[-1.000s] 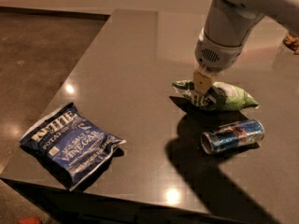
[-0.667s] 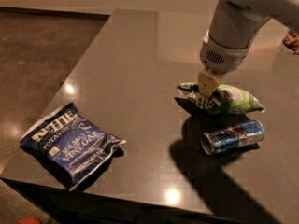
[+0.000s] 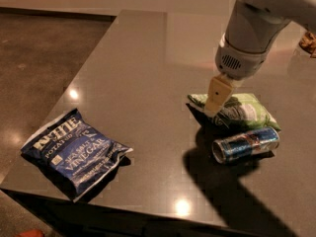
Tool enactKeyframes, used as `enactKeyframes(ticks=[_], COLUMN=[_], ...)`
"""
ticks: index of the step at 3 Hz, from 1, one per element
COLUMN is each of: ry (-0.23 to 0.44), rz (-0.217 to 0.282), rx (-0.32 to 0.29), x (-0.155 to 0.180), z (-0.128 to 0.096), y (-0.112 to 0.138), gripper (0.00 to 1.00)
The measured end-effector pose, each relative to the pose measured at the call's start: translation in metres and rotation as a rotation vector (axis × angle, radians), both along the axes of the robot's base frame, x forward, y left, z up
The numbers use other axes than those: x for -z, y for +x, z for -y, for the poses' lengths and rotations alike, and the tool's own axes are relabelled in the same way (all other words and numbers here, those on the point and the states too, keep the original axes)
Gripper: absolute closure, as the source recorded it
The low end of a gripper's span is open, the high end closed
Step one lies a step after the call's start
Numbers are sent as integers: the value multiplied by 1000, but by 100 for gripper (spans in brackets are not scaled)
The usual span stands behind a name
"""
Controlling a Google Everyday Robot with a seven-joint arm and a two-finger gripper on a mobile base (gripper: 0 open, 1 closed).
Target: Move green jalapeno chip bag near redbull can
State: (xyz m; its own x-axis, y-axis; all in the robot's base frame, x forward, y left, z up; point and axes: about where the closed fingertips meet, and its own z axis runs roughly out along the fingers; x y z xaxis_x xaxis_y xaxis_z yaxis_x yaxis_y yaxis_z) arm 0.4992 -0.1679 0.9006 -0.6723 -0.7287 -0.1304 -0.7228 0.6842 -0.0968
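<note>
The green jalapeno chip bag [image 3: 244,110], small, light green and white, lies on the dark table at the right. My gripper [image 3: 213,111] comes down from the upper right and is open at the bag's left end; one cream finger [image 3: 217,94] shows and the other is hidden behind it. The redbull can [image 3: 245,144], blue and silver, lies on its side just in front of the bag, close to or touching it.
A larger dark blue salt-and-vinegar chip bag [image 3: 74,153] lies near the table's front left corner. The table's front edge [image 3: 123,212] and left edge drop to a brown floor. A brown object [image 3: 308,42] sits at the far right edge.
My gripper has moved to the right and toward the front with the green bag in it, bringing the bag closer to the can, and has since opened. The can and the blue bag have not moved.
</note>
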Motion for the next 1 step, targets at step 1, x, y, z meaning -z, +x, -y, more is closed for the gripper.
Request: enactKeyframes(ticks=[1], ry=[1], rz=[4], rx=[0], x=[0], z=[0], y=[1], gripper=[0])
